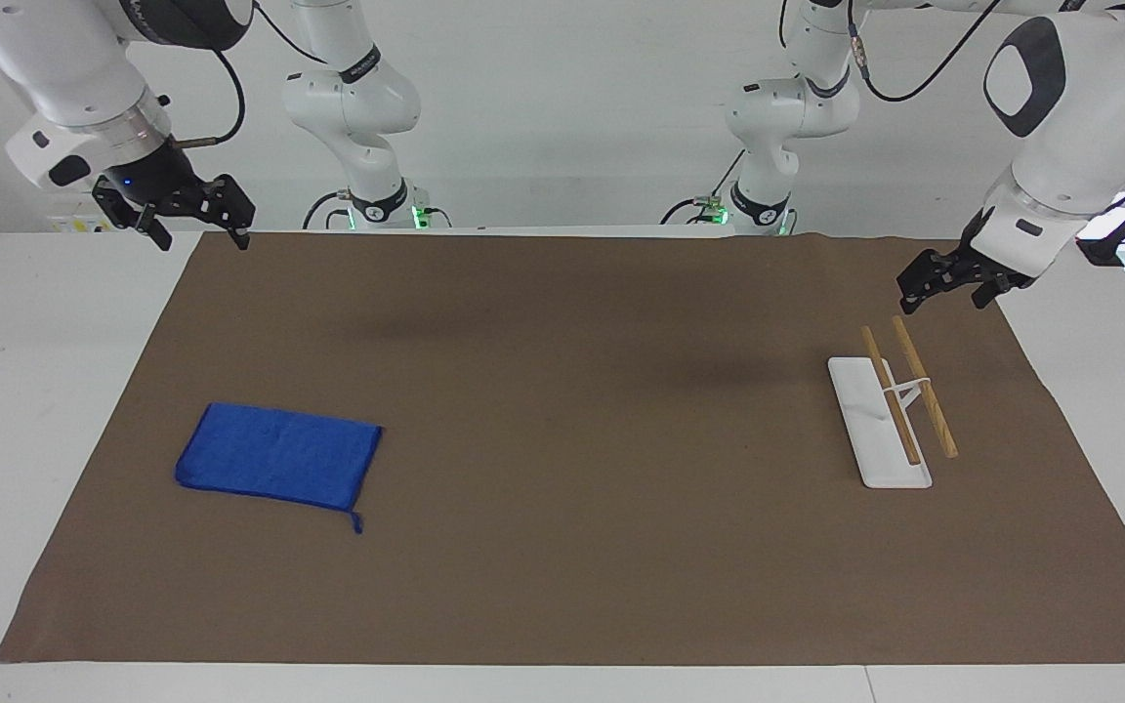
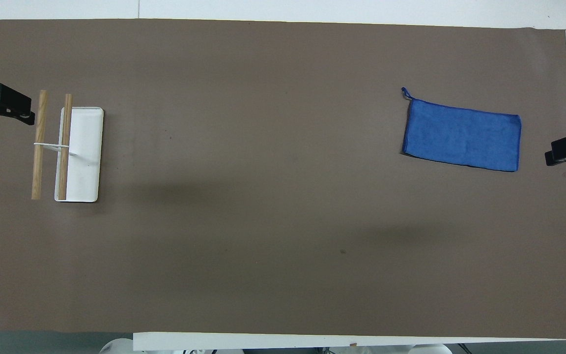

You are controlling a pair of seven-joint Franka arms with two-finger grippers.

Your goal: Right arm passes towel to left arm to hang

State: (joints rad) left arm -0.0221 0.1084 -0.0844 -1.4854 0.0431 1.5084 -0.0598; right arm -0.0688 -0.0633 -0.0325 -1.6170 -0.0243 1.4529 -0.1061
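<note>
Looking from the robots' end outward, you see the right gripper, fingers spread and holding nothing, up over the mat's corner, and the left gripper waiting above the rack; its fingers are apart. Farther out, the towel lies flat on the mat at the right arm's end, so nothing is done: picking up, passing and hanging are all left.
</note>
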